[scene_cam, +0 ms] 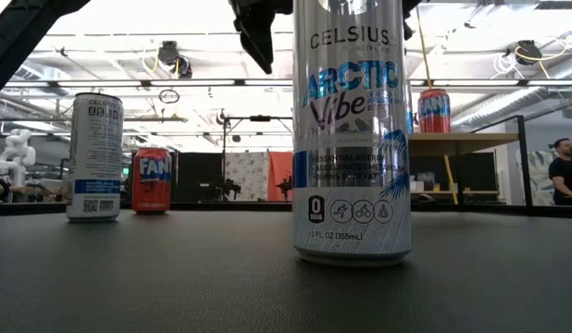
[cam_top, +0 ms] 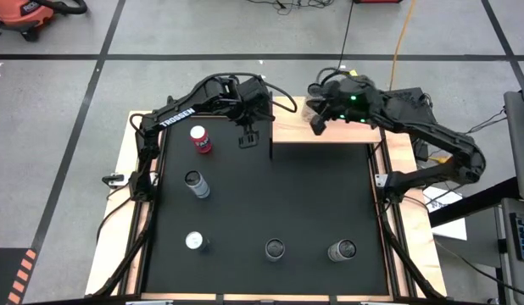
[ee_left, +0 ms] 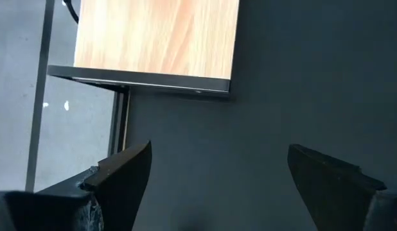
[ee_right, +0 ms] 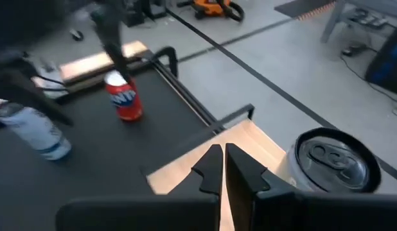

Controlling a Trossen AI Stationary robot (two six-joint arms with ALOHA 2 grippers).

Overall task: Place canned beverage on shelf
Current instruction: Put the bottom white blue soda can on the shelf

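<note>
- Over the left end of the shelf (cam_top: 330,131), the right hand (ee_right: 223,168) hangs with its fingers pressed together and nothing between them.
- Just beside this hand, a can with a silver top (ee_right: 327,160) stands upright on the light wood. In the low view a red Fanta can (scene_cam: 434,110) shows on the raised shelf; it is not the same can.
- The left hand (ee_left: 211,176) is spread wide and empty, above the black mat (cam_top: 313,203), with the shelf corner just in front of it.
- A second red Fanta can (cam_top: 200,140) stands on the desk, near the left hand and to its side. A Celsius can (cam_top: 197,184) is a little farther, and three more cans wait at the far edge, well apart.
- My judgement: two cans are already placed, and the step in hand is to fetch the next one.
- The next move calls for lowering an opened hand around a can body, keeping it upright, and leaving free room on the shelf beside the placed cans.
</note>
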